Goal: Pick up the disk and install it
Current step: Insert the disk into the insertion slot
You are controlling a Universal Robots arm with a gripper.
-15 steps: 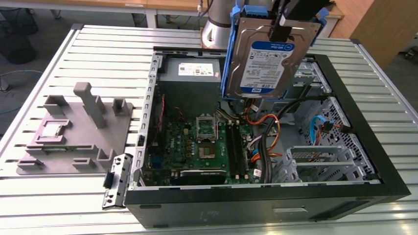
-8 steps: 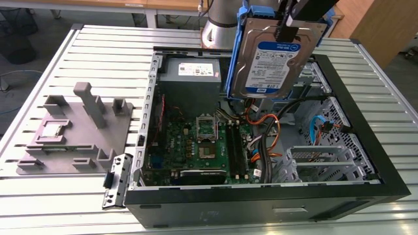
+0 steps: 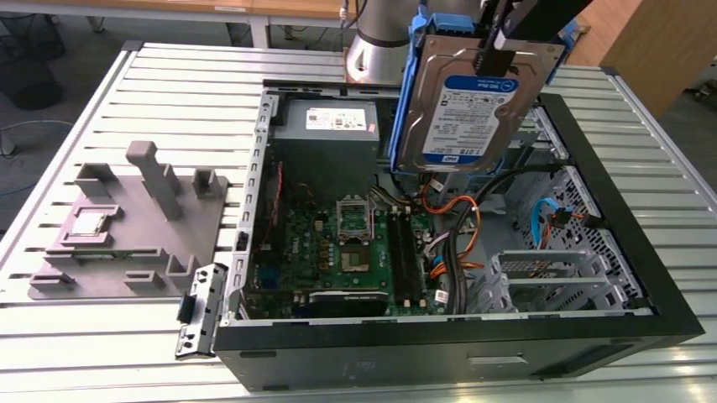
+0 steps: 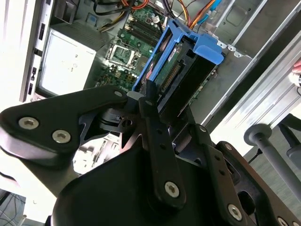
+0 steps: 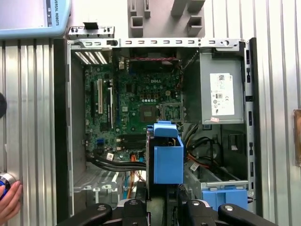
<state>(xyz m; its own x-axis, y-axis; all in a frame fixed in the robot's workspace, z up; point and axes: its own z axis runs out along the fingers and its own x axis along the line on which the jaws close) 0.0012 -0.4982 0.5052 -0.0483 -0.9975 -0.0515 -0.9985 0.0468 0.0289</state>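
The disk [image 3: 465, 105], a silver-grey hard drive with a white-and-blue label in a blue plastic carrier frame, hangs on edge above the open computer case [image 3: 627, 252], over its drive-bay side at the exterior view's right. My gripper [image 3: 495, 60] is shut on its upper edge. In the second wrist view the black fingers [image 4: 151, 101] clamp the disk [image 4: 181, 63] from both sides. The first wrist view looks down the blue carrier of the disk [image 5: 167, 157] at the motherboard [image 5: 136, 108], with my gripper [image 5: 164, 207] in the foreground.
Inside the case sit a grey power-supply box [image 3: 325, 124], orange and black cables [image 3: 454, 214] and a blue plastic part [image 5: 225, 195] in the drive bay. A grey fixture [image 3: 134, 218] stands on the slatted table at the exterior view's left. A hand [image 5: 7, 202] rests beside the case.
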